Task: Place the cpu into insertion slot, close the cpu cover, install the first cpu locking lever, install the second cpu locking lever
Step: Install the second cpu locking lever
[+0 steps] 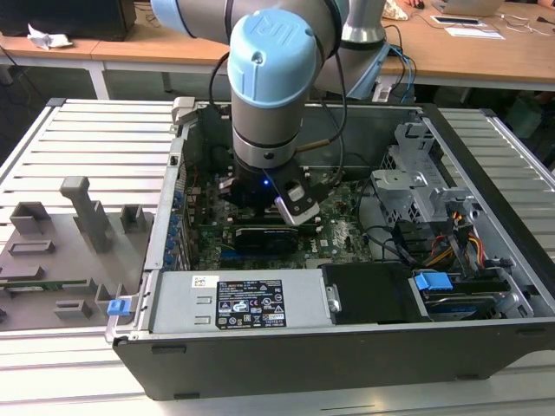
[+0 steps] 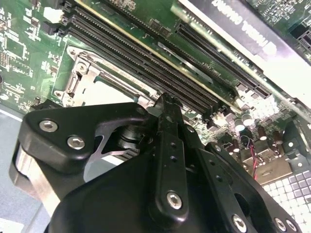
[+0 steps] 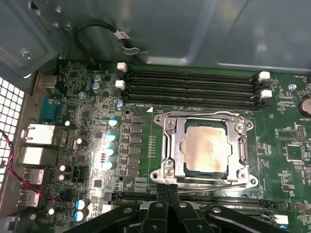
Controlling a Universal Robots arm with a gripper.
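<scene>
currently your fingers [image 3: 167, 194] are clenched, empty, just beside the insertion slot [image 3: 167, 167]; cpu [image 3: 204, 148] seated, cpu cover [image 3: 241, 145] down; you cannot confirm levers latched.

The arm [image 1: 269, 95] is silver-grey with a pale blue round joint cap and a black cable alongside. Its gripper [image 3: 167, 194] is matt black, silver screws dotting linkages behind the seemingly closed jaws.
</scene>
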